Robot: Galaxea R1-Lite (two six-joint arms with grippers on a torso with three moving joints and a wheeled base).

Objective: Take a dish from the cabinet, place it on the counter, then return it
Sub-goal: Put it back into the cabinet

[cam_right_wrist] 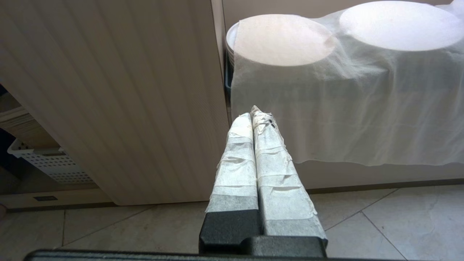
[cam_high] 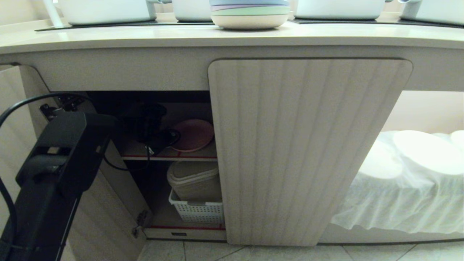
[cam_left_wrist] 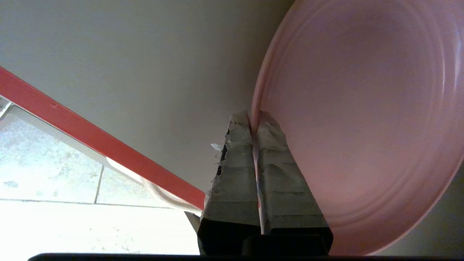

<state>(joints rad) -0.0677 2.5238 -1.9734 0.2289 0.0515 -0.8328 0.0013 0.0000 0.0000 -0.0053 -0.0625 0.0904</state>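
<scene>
Pink plate (cam_left_wrist: 359,119) sits inside the open cabinet (cam_high: 308,145) on the red-edged upper shelf (cam_high: 170,158), its rim pinched between the taped fingers (cam_left_wrist: 237,170) of the left end effector (cam_left_wrist: 253,117), clamped tight on it. Right end effector (cam_right_wrist: 253,114) hangs closed and empty before the shut cabinet door, near the white-draped plates (cam_right_wrist: 286,40).

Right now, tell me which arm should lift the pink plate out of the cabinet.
Left. Its pincer is shut on the plate rim inside the cabinet. The right pincer is shut, empty, outside by the closed door.
</scene>
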